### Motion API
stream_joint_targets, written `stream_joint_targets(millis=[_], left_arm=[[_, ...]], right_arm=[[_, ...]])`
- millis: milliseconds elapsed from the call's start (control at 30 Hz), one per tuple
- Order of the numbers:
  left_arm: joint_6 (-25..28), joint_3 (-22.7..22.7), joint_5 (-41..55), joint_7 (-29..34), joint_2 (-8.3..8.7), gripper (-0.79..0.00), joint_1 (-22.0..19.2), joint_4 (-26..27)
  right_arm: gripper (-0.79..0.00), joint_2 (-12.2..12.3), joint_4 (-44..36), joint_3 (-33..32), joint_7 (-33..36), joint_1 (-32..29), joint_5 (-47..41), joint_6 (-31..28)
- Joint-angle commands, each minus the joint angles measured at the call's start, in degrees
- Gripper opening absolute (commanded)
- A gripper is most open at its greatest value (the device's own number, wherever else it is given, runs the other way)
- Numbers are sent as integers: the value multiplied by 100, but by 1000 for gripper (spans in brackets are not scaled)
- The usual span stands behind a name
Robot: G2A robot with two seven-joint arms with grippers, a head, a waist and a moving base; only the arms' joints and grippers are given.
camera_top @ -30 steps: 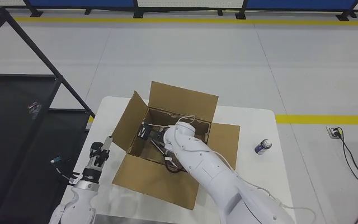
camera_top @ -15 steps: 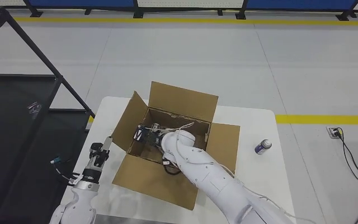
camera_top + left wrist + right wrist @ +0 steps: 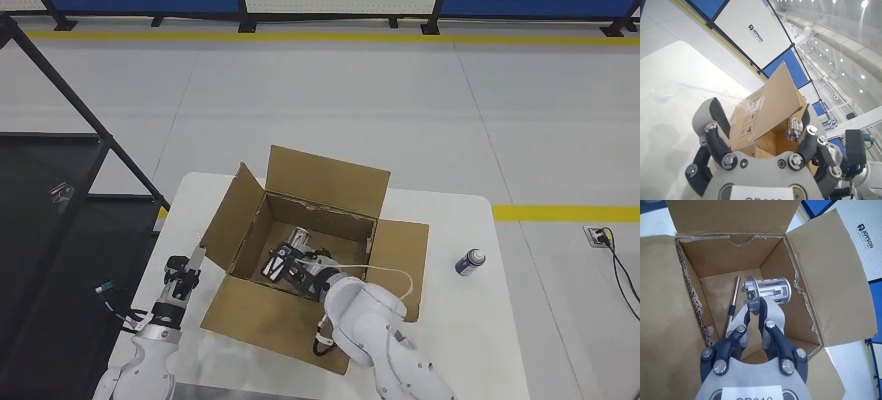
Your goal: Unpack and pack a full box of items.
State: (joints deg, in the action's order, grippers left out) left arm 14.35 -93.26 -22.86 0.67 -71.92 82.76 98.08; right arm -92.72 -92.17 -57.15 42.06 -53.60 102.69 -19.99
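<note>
An open cardboard box [image 3: 330,182] stands on the white table [image 3: 455,330]. Inside it my right gripper [image 3: 755,306] is shut on the flange of a silver slotted metal cylinder [image 3: 772,291], held above the box floor. From above, the cylinder [image 3: 298,240] and right gripper [image 3: 288,262] sit near the box's middle. A thin metal rod [image 3: 734,294] lies on the box floor beside them. My left gripper [image 3: 762,117] stands open with nothing in it, just outside the box's left flap [image 3: 772,100], low over the table [image 3: 185,275].
A small dark spray can [image 3: 470,262] stands on the table right of the box. All the box flaps [image 3: 819,275] are folded outward. A black frame and dark surface [image 3: 60,230] border the table on the left.
The right arm has drawn back toward the near side of the box, and its gripper with the silver cylinder has shifted right and risen. The left gripper has barely moved.
</note>
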Motion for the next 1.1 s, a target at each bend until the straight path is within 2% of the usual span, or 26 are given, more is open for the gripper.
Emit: stream_joint_targets(millis=[0, 67, 533, 700, 1067], left_arm=[[12, 3, 4, -4, -1, 0, 5, -16], [17, 6, -11, -1, -1, 0, 7, -29], [20, -25, 28, 7, -4, 0, -63, -73], [9, -78, 63, 38, 1, 0, -135, -167], [-93, -120, 31, 52, 6, 0, -302, -522]], right_arm=[[-785, -8, 59, -185, -246, -19, -481, 103], [-785, -10, 139, -311, -177, 3, -725, 144], [-785, -8, 122, -313, -242, -29, -749, 163], [-785, 26, -452, -646, -634, -390, -1639, 85], [-785, 279, -2133, -1996, -540, -1885, -4444, -979]])
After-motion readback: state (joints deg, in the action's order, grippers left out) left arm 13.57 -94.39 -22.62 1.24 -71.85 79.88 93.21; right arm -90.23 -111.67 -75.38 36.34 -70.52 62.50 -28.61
